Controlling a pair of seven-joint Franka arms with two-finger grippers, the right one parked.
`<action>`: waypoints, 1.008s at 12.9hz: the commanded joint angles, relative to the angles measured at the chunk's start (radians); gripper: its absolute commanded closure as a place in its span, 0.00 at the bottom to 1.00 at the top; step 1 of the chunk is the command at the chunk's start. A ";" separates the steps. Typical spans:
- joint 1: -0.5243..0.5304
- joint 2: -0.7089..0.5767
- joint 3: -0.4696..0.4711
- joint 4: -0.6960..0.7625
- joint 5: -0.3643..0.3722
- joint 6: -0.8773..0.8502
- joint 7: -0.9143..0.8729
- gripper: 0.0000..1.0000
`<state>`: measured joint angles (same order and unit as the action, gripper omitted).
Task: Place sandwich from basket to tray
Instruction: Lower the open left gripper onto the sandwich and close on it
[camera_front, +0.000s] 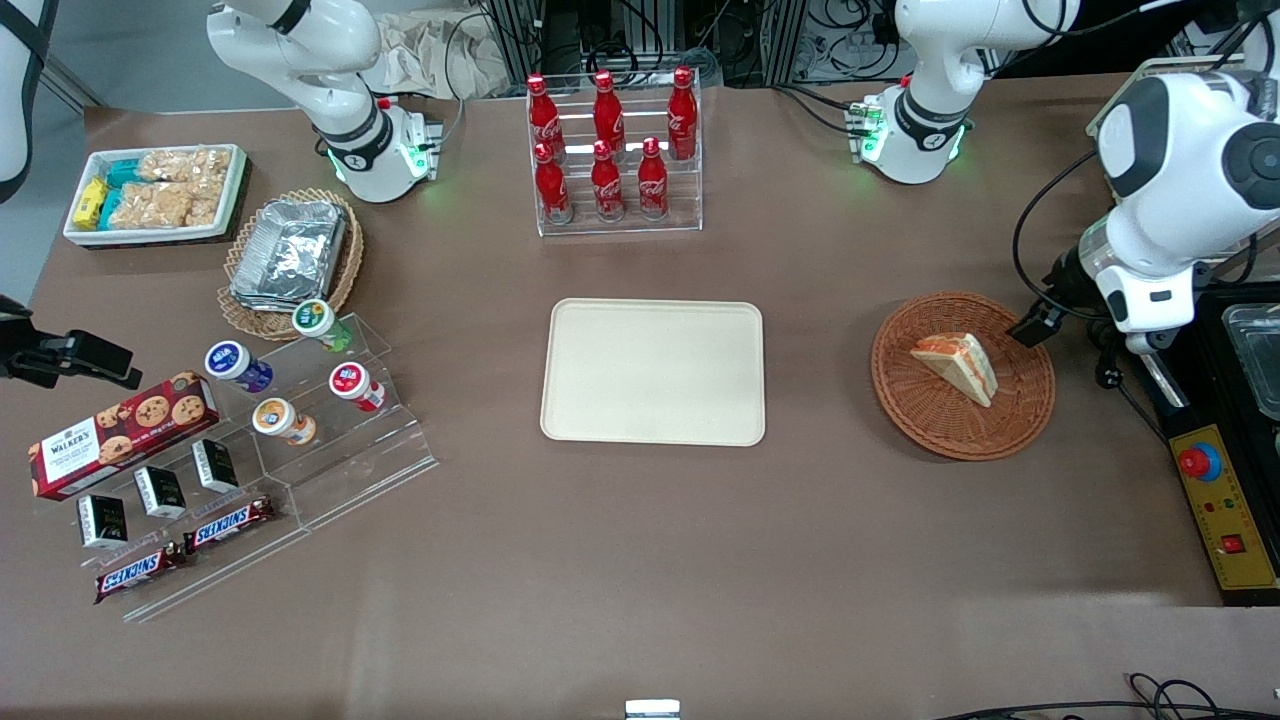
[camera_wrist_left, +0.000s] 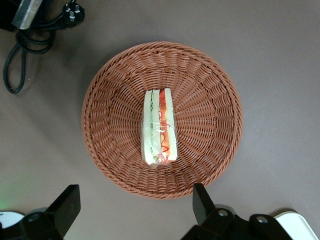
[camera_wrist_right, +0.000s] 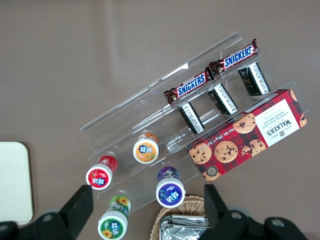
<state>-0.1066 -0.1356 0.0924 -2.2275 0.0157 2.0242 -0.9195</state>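
The sandwich (camera_front: 958, 366), a pale triangular wedge with orange-red and green filling, lies in the middle of the round reddish-brown basket (camera_front: 930, 410). In the left wrist view the sandwich (camera_wrist_left: 160, 127) shows its cut edge, with the basket (camera_wrist_left: 210, 100) all round it. My gripper (camera_front: 1035, 328) hangs above the basket's rim at the working arm's end, well above the table. It is open (camera_wrist_left: 135, 205), its black fingers (camera_wrist_left: 202, 202) wide apart with nothing between them. The cream tray (camera_front: 655, 372) lies flat and bare mid-table, toward the parked arm from the basket.
A rack of red cola bottles (camera_front: 612, 150) stands farther from the front camera than the tray. A yellow control box (camera_front: 1225, 510) and a cable with plug (camera_wrist_left: 30, 35) lie near the basket. A snack stand (camera_front: 260, 440), foil-container basket (camera_front: 292, 255) and white bin (camera_front: 155, 192) sit at the parked arm's end.
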 joint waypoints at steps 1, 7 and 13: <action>0.001 -0.018 -0.003 -0.067 -0.005 0.092 -0.036 0.00; -0.008 0.054 -0.010 -0.162 -0.051 0.309 -0.073 0.00; -0.012 0.108 -0.026 -0.308 -0.051 0.563 -0.110 0.00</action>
<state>-0.1150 -0.0227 0.0712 -2.4870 -0.0254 2.5253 -1.0113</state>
